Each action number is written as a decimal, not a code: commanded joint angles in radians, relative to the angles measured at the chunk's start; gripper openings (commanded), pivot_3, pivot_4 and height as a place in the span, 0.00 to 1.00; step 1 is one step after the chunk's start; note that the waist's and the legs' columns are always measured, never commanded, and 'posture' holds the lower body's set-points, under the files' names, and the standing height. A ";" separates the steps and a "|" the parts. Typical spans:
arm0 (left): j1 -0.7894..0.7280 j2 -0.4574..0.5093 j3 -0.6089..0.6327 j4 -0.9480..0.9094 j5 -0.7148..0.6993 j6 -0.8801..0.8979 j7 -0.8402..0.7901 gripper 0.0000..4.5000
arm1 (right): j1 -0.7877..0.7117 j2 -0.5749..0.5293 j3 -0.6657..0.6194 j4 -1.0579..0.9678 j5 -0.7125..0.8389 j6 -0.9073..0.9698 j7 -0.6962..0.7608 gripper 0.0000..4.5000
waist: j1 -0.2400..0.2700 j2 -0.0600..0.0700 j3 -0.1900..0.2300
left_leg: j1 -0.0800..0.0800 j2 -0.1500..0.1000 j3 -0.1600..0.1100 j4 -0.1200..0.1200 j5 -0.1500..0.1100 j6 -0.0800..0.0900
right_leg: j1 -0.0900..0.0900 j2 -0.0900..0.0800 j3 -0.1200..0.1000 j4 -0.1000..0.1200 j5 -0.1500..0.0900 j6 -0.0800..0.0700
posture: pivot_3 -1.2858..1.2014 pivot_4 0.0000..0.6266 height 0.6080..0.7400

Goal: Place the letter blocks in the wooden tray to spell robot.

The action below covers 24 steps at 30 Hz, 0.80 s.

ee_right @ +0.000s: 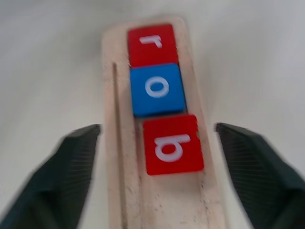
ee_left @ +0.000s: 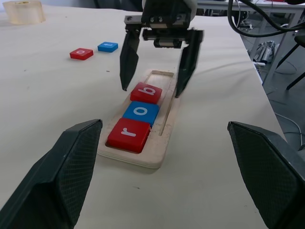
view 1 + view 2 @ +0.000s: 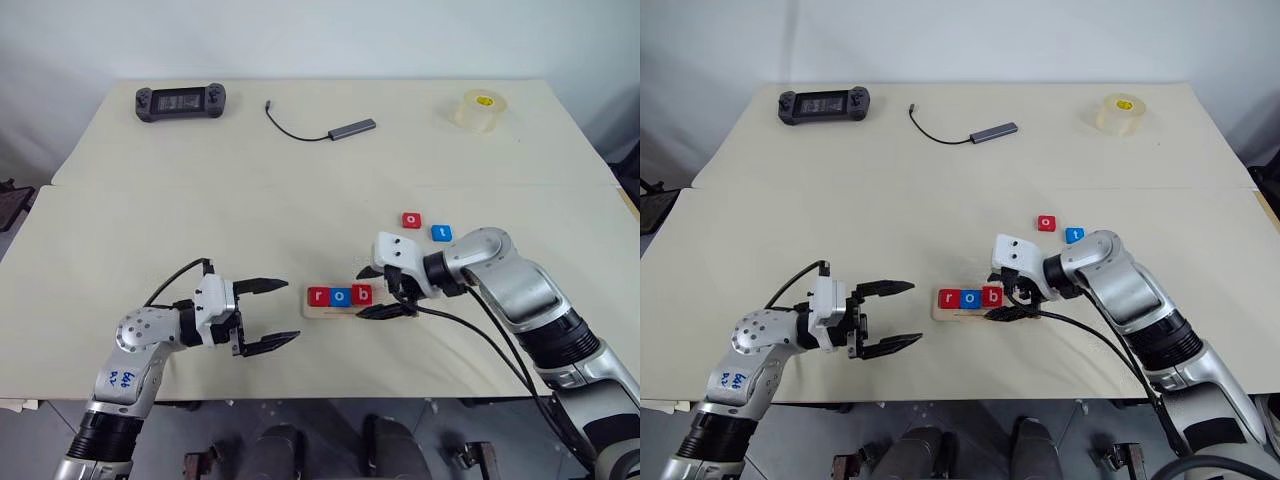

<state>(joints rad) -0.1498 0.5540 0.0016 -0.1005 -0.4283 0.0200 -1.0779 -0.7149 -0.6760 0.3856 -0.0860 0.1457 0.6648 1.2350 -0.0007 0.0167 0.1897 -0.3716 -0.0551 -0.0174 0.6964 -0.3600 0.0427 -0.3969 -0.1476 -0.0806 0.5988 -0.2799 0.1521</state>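
The left gripper (image 3: 268, 316) is closest to the camera, at about 7 o'clock on the table (image 3: 150, 230). Its two black fingers are spread wide and hold nothing. It points toward the wooden tray (image 3: 335, 308), which lies just past it, near 6 o'clock.

Three letter blocks sit in the tray in a row, touching each other: a red r (image 3: 319, 296), a blue o (image 3: 340, 296) and a red b (image 3: 362, 294). The b sits a little crooked. The rest of the tray slot is bare wood.

The right gripper (image 3: 385, 292) is over the tray at the b end. Its fingers are wide apart, one on each side of the tray, and they hold nothing.

A bit farther, toward 2 o'clock, two more blocks lie flat on the table, close together: a red o (image 3: 412, 220) and a blue t (image 3: 441, 233).

Far back, a grey cable adapter (image 3: 352, 128) lies at 12 o'clock, a black game controller (image 3: 181, 102) at 10 o'clock, and a tape roll (image 3: 479, 110) at 1 o'clock.
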 commanded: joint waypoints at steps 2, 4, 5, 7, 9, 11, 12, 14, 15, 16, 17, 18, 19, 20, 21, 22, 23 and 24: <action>0.006 0.001 0.021 -0.026 -0.017 -0.015 -0.002 1.00 | 0.011 -0.052 -0.078 -0.051 0.049 0.003 0.017 1.00 | 0.001 0.000 0.000 | 0.000 0.000 0.000 0.000 0.000 0.000 | 0.000 0.000 0.000 0.000 0.000 0.000 | 0.52 0.24 1.00; 0.004 0.001 0.020 -0.023 -0.016 -0.015 -0.002 1.00 | 0.030 -0.079 -0.101 -0.047 0.058 -0.002 0.016 0.90 | 0.002 0.000 0.000 | 0.000 0.000 0.000 0.000 0.000 0.000 | 0.000 0.000 0.000 0.000 0.000 0.000 | 0.52 0.24 1.00; 0.003 0.001 0.020 -0.022 -0.016 -0.015 -0.002 1.00 | 0.038 -0.086 -0.106 -0.043 0.058 -0.004 0.011 0.84 | 0.002 0.000 0.000 | 0.000 0.000 0.000 0.000 0.000 0.000 | 0.000 0.000 0.000 0.000 0.000 0.000 | 0.52 0.24 1.00; 0.001 0.001 0.020 -0.020 -0.016 -0.015 -0.002 1.00 | 0.048 -0.090 -0.113 -0.033 0.053 -0.009 -0.004 0.69 | 0.001 0.000 0.000 | 0.000 0.000 0.000 0.000 0.000 0.000 | 0.000 0.000 0.000 0.000 0.000 0.000 | 0.52 0.24 1.00; -0.004 0.001 0.019 -0.019 -0.015 -0.012 -0.001 1.00 | 0.057 -0.079 -0.114 -0.001 0.032 -0.035 -0.039 0.54 | 0.000 0.000 0.000 | 0.000 0.000 0.000 0.000 0.000 0.000 | 0.000 0.000 0.000 0.000 0.000 0.000 | 0.52 0.24 1.00; -0.008 0.001 0.019 -0.018 -0.015 -0.009 0.000 1.00 | 0.061 -0.065 -0.112 0.025 0.019 -0.061 -0.069 0.38 | -0.001 0.000 0.000 | 0.000 0.001 0.001 0.000 0.000 0.000 | 0.000 0.000 0.000 0.000 0.000 0.000 | 0.52 0.24 1.00; -0.010 0.002 0.019 -0.018 -0.016 -0.008 0.000 1.00 | 0.061 -0.056 -0.111 0.033 0.017 -0.066 -0.080 0.32 | -0.002 0.000 0.000 | 0.000 0.001 0.001 0.000 0.000 0.000 | 0.000 0.000 0.000 0.000 0.000 0.000 | 0.52 0.24 1.00; -0.011 0.003 0.020 -0.020 -0.016 -0.005 0.000 1.00 | 0.061 -0.043 -0.106 0.042 0.014 -0.074 -0.089 0.15 | -0.001 0.000 0.000 | 0.000 0.001 0.001 -0.001 0.000 0.000 | 0.000 0.000 0.000 0.000 0.000 0.000 | 0.52 0.24 1.00; -0.012 0.004 0.020 -0.018 -0.016 -0.005 0.000 1.00 | 0.059 -0.040 -0.103 0.046 0.013 -0.077 -0.091 0.07 | -0.001 0.000 0.000 | 0.000 0.001 0.001 -0.001 0.000 0.000 | 0.000 0.000 0.000 0.000 0.000 0.000 | 0.52 0.24 1.00; -0.012 0.005 0.021 -0.019 -0.016 -0.004 0.000 1.00 | 0.060 -0.037 -0.099 0.044 0.016 -0.079 -0.087 0.00 | -0.001 0.000 0.000 | 0.000 0.001 0.001 -0.001 0.000 0.000 | 0.000 0.000 0.000 0.000 0.000 0.000 | 0.52 0.24 1.00; -0.012 0.005 0.021 -0.020 -0.016 -0.003 0.001 1.00 | 0.061 -0.034 -0.098 0.041 0.019 -0.077 -0.086 0.00 | -0.001 0.000 0.000 | 0.000 0.000 0.001 -0.001 0.000 0.000 | 0.000 0.000 0.000 0.000 0.000 0.000 | 0.52 0.24 1.00; -0.011 0.006 0.021 -0.021 -0.016 -0.002 0.001 1.00 | 0.061 -0.031 -0.097 0.038 0.021 -0.074 -0.085 0.00 | 0.001 0.000 0.000 | 0.000 0.000 0.001 0.000 0.000 0.000 | 0.000 0.000 0.000 0.000 0.000 0.000 | 0.52 0.24 1.00; -0.013 0.006 0.022 -0.020 -0.016 -0.001 0.001 1.00 | 0.060 -0.028 -0.094 0.036 0.024 -0.071 -0.082 0.00 | 0.001 0.000 0.000 | 0.000 0.000 0.001 0.000 0.000 0.000 | 0.000 0.000 0.000 0.000 0.000 0.000 | 0.52 0.24 1.00; -0.014 0.007 0.022 -0.019 -0.016 -0.001 0.001 1.00 | 0.058 -0.026 -0.093 0.036 0.025 -0.068 -0.080 0.00 | 0.002 0.000 0.000 | 0.000 0.000 0.000 0.000 0.000 0.000 | 0.000 0.000 0.000 0.000 0.000 0.000 | 0.52 0.24 1.00; -0.013 0.007 0.023 -0.020 -0.016 0.000 0.002 1.00 | 0.059 -0.026 -0.086 0.027 0.026 -0.065 -0.072 0.00 | 0.001 0.000 0.000 | 0.000 0.000 0.001 0.000 0.000 0.000 | 0.000 0.000 0.000 0.000 0.000 0.000 | 0.52 0.24 1.00; -0.014 0.007 0.024 -0.020 -0.016 0.000 0.003 1.00 | 0.060 -0.025 -0.081 0.018 0.030 -0.060 -0.063 0.00 | 0.001 0.000 0.000 | 0.000 0.000 0.000 0.000 0.000 0.000 | 0.000 0.000 0.000 0.000 0.000 0.000 | 0.52 0.24 1.00; -0.013 0.007 0.024 -0.021 -0.016 0.001 0.004 1.00 | 0.062 -0.026 -0.077 0.005 0.034 -0.052 -0.056 0.00 | 0.000 0.000 0.000 | 0.000 0.000 0.000 0.000 0.000 0.000 | 0.000 0.000 0.000 0.000 0.000 0.000 | 0.52 0.24 1.00; -0.013 0.007 0.025 -0.022 -0.016 0.001 0.005 1.00 | 0.064 -0.028 -0.074 -0.009 0.038 -0.044 -0.050 0.00 | 0.000 0.000 0.000 | 0.000 0.000 0.000 0.000 0.000 0.000 | 0.000 0.000 0.000 0.000 0.000 0.000 | 0.52 0.24 1.00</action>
<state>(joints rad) -0.1539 0.5545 0.0024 -0.1004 -0.4289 0.0230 -1.0769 -0.6496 -0.7014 0.3108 -0.0427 0.1664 0.6151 1.1703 -0.0009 0.0166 0.1897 -0.3716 -0.0549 -0.0169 0.6960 -0.3600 0.0428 -0.3970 -0.1475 -0.0804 0.5986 -0.2799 0.1521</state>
